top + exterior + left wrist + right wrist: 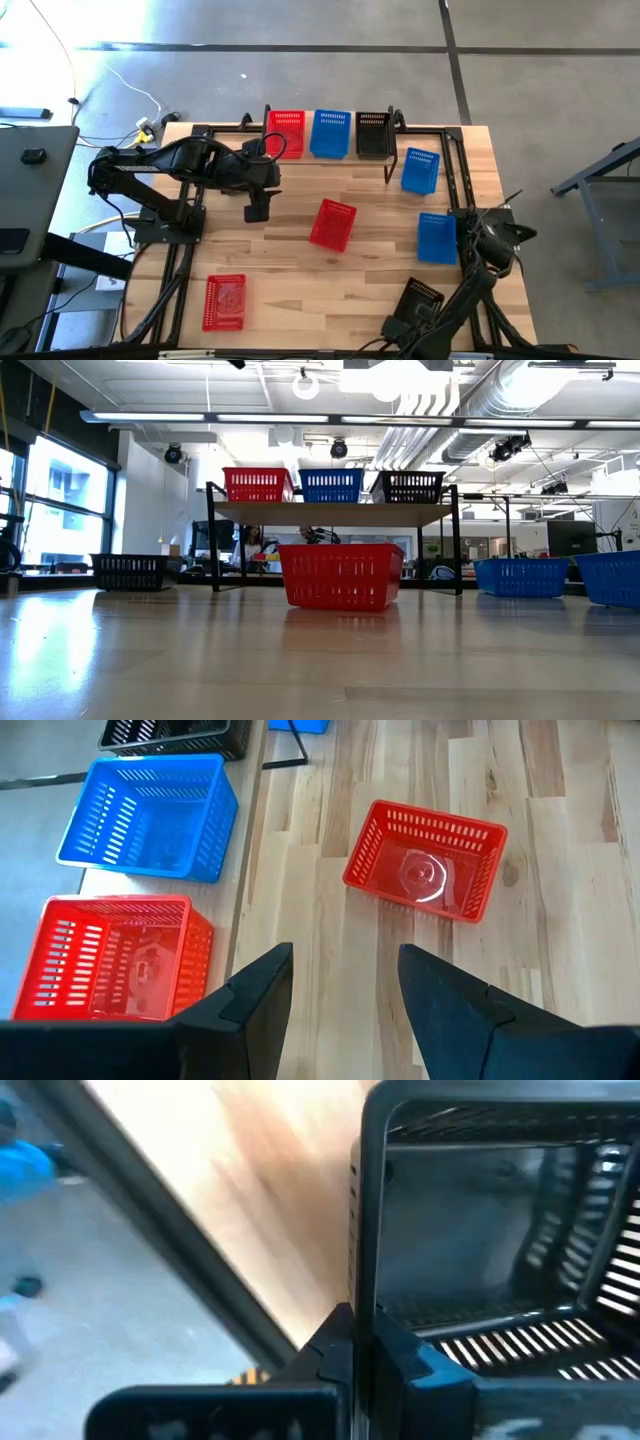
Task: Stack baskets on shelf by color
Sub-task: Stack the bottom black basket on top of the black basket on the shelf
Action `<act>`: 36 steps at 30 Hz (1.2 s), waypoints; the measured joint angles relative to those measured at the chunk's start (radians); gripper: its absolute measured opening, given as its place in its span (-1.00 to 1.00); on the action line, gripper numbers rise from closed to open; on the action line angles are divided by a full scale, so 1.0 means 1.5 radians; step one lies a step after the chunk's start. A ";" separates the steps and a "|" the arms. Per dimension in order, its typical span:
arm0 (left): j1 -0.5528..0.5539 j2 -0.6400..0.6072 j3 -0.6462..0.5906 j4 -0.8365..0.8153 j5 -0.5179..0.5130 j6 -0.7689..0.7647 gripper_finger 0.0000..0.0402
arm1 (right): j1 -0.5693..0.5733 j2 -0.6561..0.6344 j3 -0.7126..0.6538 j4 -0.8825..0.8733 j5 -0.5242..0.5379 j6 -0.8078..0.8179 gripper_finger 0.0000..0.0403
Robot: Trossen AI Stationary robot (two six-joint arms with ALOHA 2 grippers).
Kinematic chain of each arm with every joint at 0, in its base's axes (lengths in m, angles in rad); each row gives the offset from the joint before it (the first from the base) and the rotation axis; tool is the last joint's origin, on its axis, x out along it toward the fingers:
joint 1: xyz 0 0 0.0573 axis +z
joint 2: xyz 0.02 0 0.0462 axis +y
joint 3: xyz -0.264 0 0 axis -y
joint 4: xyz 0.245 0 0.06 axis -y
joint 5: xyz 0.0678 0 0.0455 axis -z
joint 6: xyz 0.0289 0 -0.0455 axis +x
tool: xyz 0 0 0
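On the wooden table (370,200), the shelf (330,160) held one basket per colour, five stayed loose, the left gripper (340,990) hung part open and empty, and the right gripper (365,1345) clamped a black basket (500,1260).

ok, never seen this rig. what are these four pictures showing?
Two robot arms work at a wooden table. One picture looks straight down, one level across the tabletop, one from each wrist. The shelf at the far edge carries one red basket, one blue basket and one black basket. Loose on the table lie two more red ones and two blue ones. The left gripper hovers near the shelf, jaws open, empty. The right gripper, near right corner, has its jaws shut on a second black basket.
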 joint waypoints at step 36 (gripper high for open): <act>0.139 0.000 0.000 -0.005 -0.001 0.072 -0.15 | -0.268 -0.085 0.259 -0.216 0.362 -0.545 -1.00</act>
